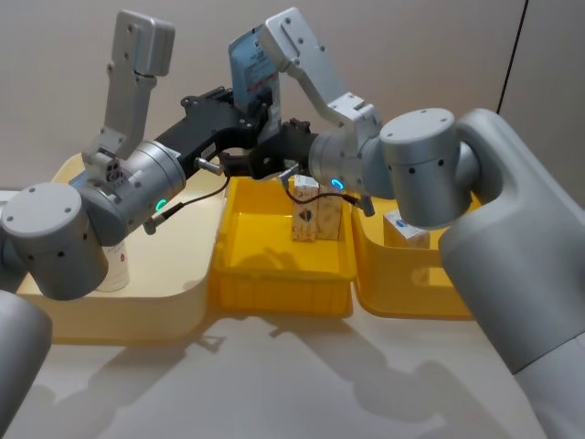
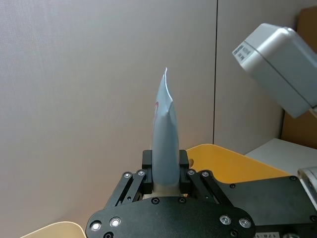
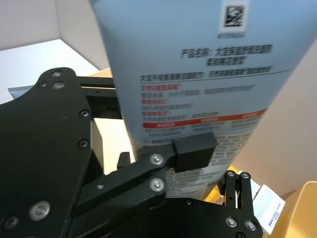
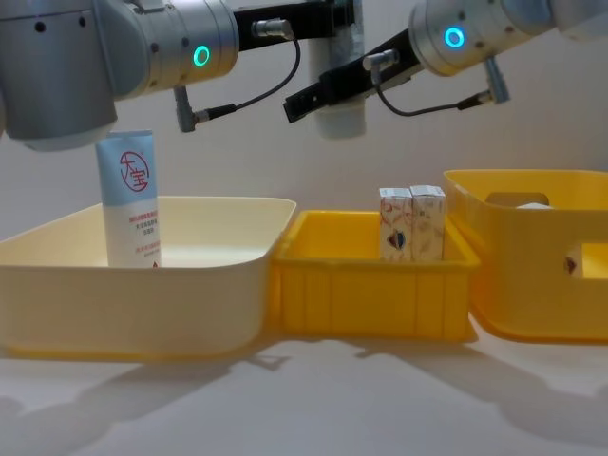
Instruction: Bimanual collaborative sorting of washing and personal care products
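Presently, a pale blue plastic squeeze tube (image 1: 249, 64) is being held upright above the yellow bin's (image 1: 239, 274) far edge, clamped low by the left gripper (image 2: 165, 173), the right gripper (image 1: 274, 157) just beside and closing on it.

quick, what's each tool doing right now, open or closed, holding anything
Left tool: closed on the raised pale blue tube, above the middle yellow bin.
Right tool: open around the same tube.
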Motion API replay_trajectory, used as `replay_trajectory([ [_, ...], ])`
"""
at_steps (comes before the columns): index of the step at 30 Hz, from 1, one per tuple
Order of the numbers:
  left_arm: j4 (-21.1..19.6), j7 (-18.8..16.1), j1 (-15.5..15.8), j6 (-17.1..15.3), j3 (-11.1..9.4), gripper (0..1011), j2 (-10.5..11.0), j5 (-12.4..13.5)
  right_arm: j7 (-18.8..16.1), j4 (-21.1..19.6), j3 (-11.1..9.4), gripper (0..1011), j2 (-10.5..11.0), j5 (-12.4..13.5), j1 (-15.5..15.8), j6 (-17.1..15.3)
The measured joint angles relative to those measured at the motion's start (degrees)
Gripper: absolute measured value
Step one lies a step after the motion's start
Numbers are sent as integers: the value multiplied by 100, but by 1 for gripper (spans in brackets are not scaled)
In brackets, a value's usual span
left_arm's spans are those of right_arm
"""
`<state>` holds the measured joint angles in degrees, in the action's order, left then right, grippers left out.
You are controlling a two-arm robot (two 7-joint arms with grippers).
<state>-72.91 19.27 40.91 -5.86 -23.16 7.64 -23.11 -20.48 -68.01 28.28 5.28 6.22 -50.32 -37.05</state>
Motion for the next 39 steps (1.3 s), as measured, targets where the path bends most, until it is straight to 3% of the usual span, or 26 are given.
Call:
replay_trajectory([
  [19, 44, 13, 27, 8, -9, 288, -20, 1, 56, 143, -107, 993, -188, -10, -2, 80],
  [23, 46, 15, 28, 11, -9, 286, -21, 0, 67, 153, -117, 925, -203, -11, 0, 86],
  [30, 50, 20, 28, 16, -8, 286, -24, -2, 79, 165, -127, 715, -220, -12, 3, 92],
  [39, 52, 20, 27, 16, -9, 288, -28, -5, 82, 171, -132, 662, -234, -11, 5, 97],
])
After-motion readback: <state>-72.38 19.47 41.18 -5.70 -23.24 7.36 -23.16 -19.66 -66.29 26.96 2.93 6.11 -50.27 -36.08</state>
